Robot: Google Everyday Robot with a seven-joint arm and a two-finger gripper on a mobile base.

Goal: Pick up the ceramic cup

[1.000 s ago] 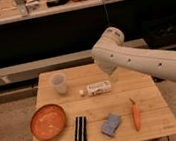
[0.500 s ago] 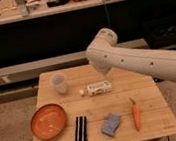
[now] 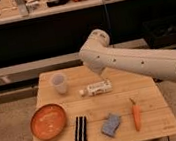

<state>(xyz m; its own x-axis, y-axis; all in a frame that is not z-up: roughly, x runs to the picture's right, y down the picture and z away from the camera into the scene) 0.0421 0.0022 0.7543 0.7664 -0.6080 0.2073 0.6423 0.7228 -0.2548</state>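
Ceramic cup stood upright near the table's back left corner as we saw it, on bare wood and apart from everything else. The table was a light, slatted wooden one on a pale speckled floor. Behind it ran a long dark counter with clutter along its top.

Going left to right, we counted one wide orange bowl at the front left and the one cup behind it. Next came one black ridged block near the front edge. One white labelled bottle lay on its side mid-table, with one small white piece just beside its left end. One blue sponge and one carrot lay toward the front right.

Our single arm reached in from the right edge. Its pale, thick link sloped up to a rounded joint that hung above the bottle, to the right of the cup and clear of it. Our hand was hidden behind that link, so we could not tell whether it was open or closed.
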